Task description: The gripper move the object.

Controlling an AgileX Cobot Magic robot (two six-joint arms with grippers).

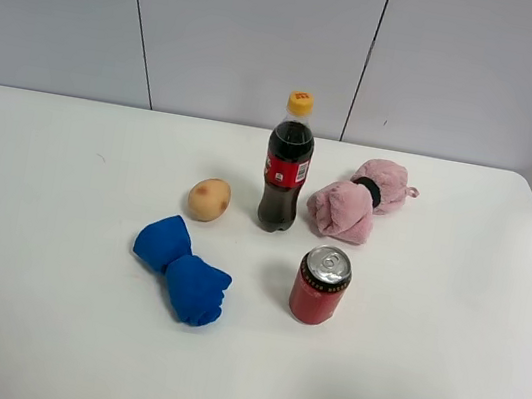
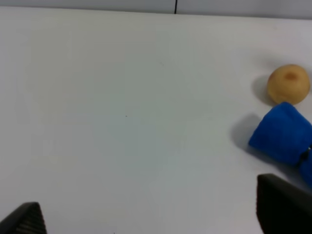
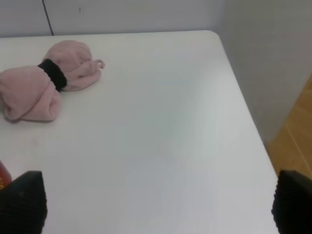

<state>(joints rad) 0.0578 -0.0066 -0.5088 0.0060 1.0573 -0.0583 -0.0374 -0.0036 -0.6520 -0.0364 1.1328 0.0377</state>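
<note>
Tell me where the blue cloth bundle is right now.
In the exterior high view the blue cloth bundle lies on the table, left of centre, just in front of the potato and left of the red can.

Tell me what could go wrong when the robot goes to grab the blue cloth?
1. The potato sits close to the blue cloth, so wide-open fingers might bump it and send it rolling.
2. The cloth is soft and lumpy, so a pinch on one lump might slip.
3. Dragging it toward the can or the tall bottle could tip them.
</note>
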